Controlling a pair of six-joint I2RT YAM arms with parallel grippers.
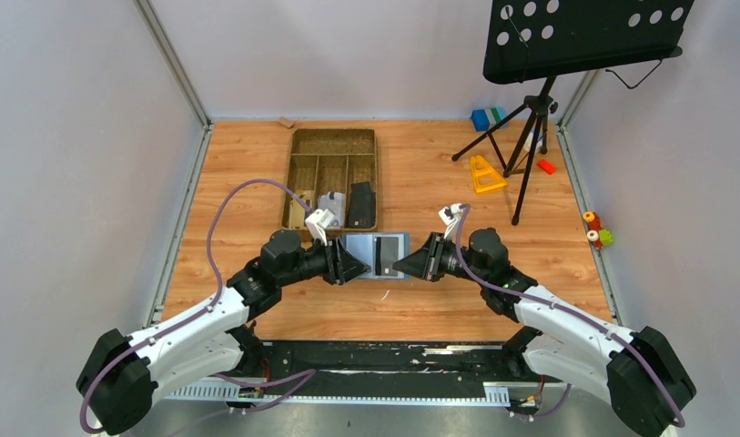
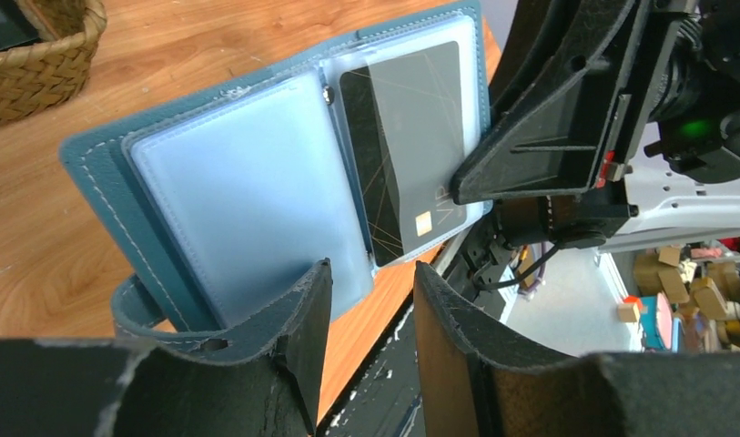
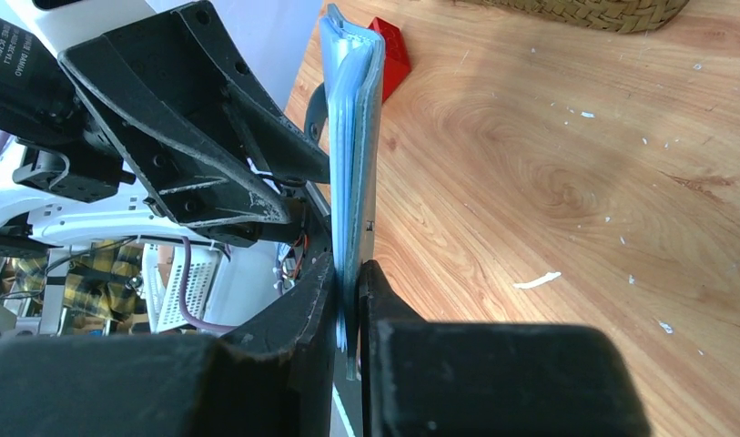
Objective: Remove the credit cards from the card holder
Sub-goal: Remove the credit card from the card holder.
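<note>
Currently the card holder is held open between the 2 arms, apparently lifted off the wooden table. The right gripper is pressed together on the edge of the page carrying 1 dark credit card. The left gripper is spread, with the holder's lower edge by its gap (contact cannot be confirmed).

Holder: stitched slate-blue cover, glossy clear sleeves; judged light, floppy and slippery.

Card: thin, flat, rectangular, with fine gold lines; judged stiff and smooth.

Judgement: the card is best pinched at an edge and slid along its sleeve while the cover is braced.
</note>
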